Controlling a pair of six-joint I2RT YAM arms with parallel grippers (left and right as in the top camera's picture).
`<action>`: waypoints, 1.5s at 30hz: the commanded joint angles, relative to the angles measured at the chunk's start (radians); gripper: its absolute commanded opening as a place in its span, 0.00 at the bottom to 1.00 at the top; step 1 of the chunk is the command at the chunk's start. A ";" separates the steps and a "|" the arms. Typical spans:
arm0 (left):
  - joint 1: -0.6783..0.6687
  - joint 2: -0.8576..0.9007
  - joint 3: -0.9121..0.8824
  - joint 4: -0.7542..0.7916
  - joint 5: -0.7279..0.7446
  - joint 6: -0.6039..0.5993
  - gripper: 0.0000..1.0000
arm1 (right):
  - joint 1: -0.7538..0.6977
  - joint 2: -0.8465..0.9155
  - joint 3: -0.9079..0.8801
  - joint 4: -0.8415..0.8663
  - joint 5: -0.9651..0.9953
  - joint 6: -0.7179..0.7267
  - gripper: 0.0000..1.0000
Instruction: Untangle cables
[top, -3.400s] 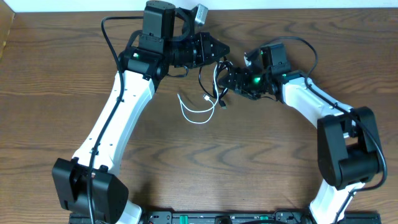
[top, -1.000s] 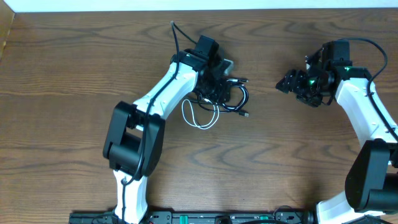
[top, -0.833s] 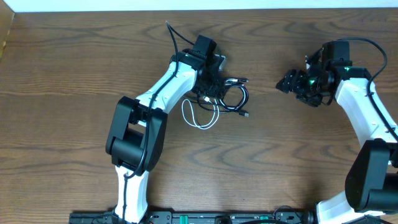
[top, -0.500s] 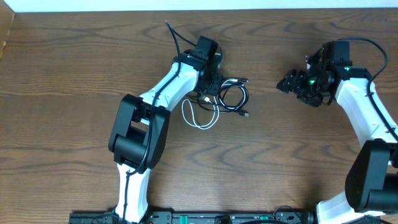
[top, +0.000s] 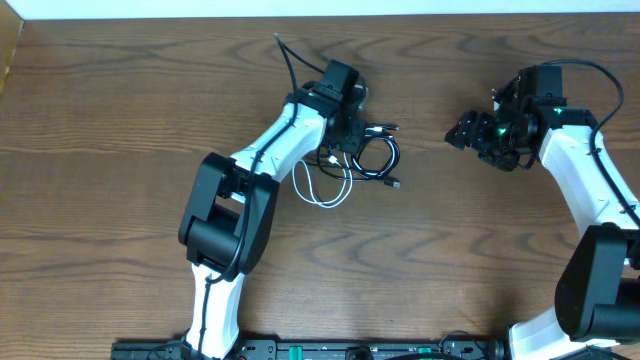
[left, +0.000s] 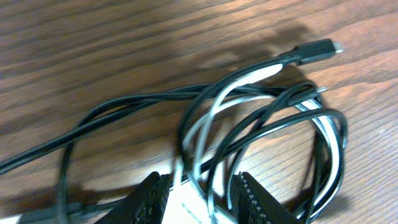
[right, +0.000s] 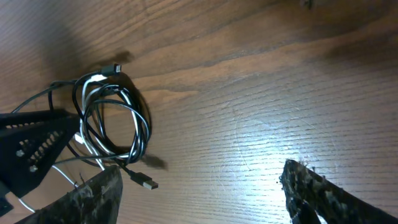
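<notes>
The black cable (top: 388, 152) lies coiled on the wooden table, with the white cable (top: 318, 198) looping out below and left of it. They overlap under my left gripper (top: 346, 136). In the left wrist view my left gripper (left: 202, 205) is open and low over the tangle, with white (left: 206, 122) and black (left: 124, 101) strands running between its fingers. A black plug end (left: 311, 50) points to the upper right. My right gripper (top: 461, 135) is open and empty, well right of the cables. In the right wrist view (right: 205, 199) the black coil (right: 138, 121) lies far left.
A USB plug (right: 147, 182) sticks out below the coil. The left gripper's finger (right: 31, 149) shows at the left edge of the right wrist view. Bare wooden table (top: 450, 240) lies between the coil and the right arm. The table's back edge meets a white wall (top: 150, 8).
Earlier, both grippers were together at the cables. The right arm has drawn back to the right and now rests still. Over the last second the left gripper shifted slightly right over the tangle.
</notes>
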 joint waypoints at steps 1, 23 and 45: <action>-0.013 0.015 -0.033 0.013 -0.040 -0.010 0.37 | -0.006 0.000 -0.002 0.003 0.008 -0.016 0.78; -0.039 0.015 -0.080 0.021 -0.039 -0.013 0.19 | -0.006 0.000 -0.002 -0.001 0.008 -0.016 0.78; -0.011 -0.300 -0.040 -0.075 0.254 -0.095 0.08 | 0.032 0.000 -0.001 0.029 -0.278 -0.204 0.69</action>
